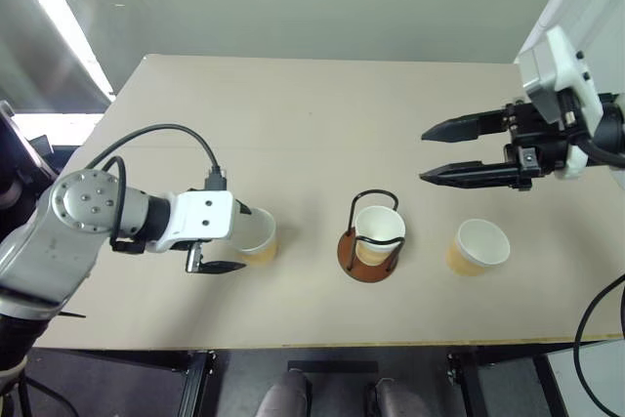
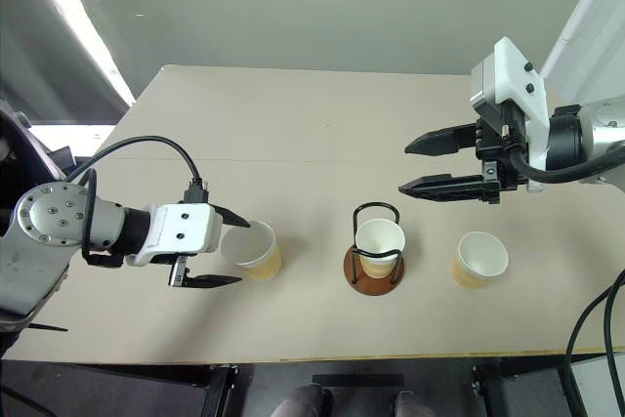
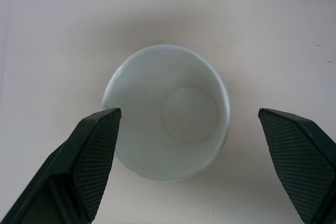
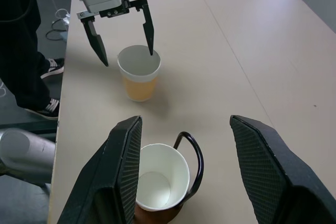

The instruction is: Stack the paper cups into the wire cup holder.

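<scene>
On the beige table (image 1: 293, 124), the wire cup holder (image 1: 371, 241) is seen near the front edge at about 6 o'clock, with one paper cup (image 1: 378, 230) already seated upright inside its black arches. A second cup (image 1: 480, 246) stands just beside the holder at 3 o'clock, apart from it. A third cup (image 2: 251, 248) stands at 9 o'clock of the holder. The left gripper (image 2: 227, 247) is spread wide around this cup's rim (one finger on either side, no contact visible), so nothing is gripped. The right gripper (image 1: 437, 152) is held above the table at about 1 o'clock of the holder, fingers parted and empty.
</scene>
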